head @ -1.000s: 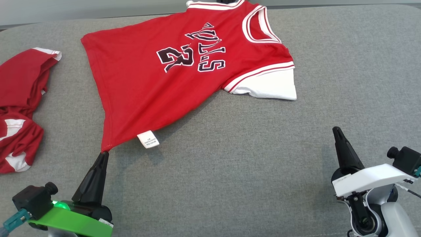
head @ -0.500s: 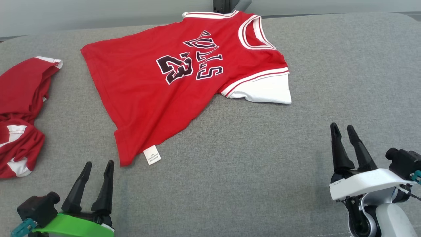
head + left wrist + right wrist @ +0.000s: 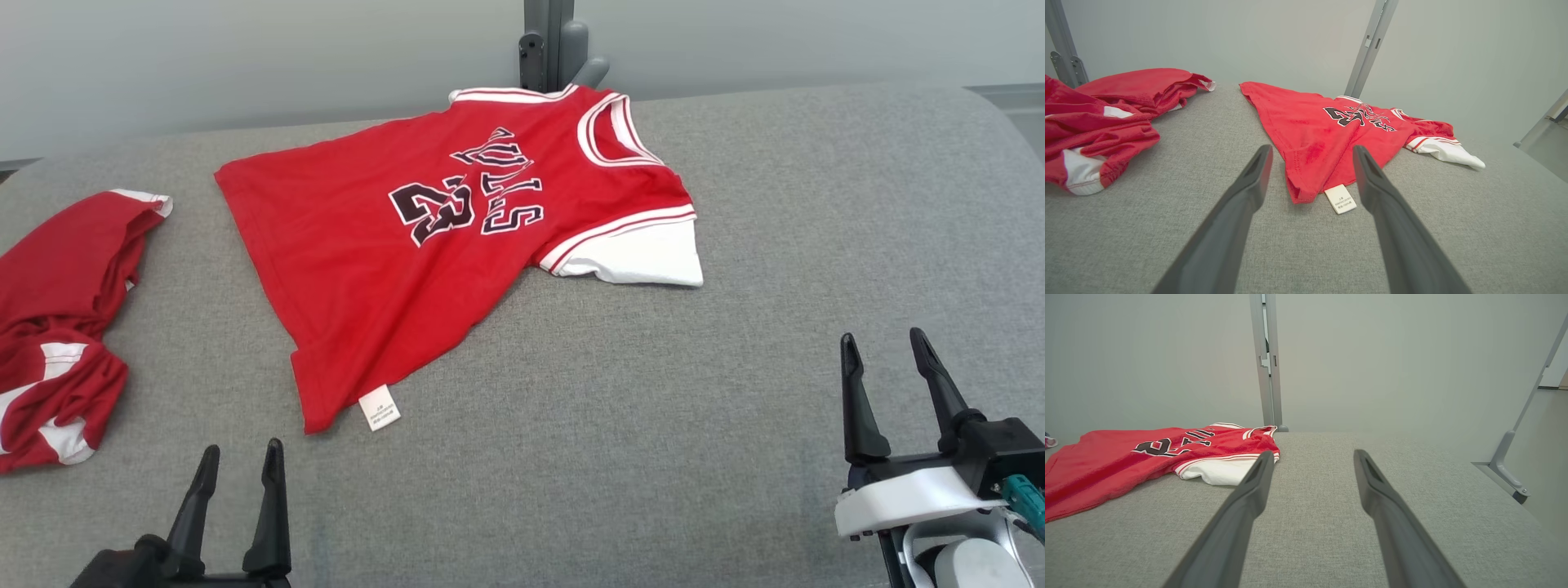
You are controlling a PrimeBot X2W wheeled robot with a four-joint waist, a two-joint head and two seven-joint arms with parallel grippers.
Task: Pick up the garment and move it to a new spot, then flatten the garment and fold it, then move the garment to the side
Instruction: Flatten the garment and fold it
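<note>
Left hand point(image 3: 242, 445), right hand point(image 3: 882, 334): both spread.

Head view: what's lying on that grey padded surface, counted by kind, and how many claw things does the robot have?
Red number-23 jersey: 1
Crumpled red-and-white garment heap: 1 (how many pieces are in it cannot be told)
Grippers: 2, the left gripper and the right gripper, both open and holding nothing
Total: 4
</note>
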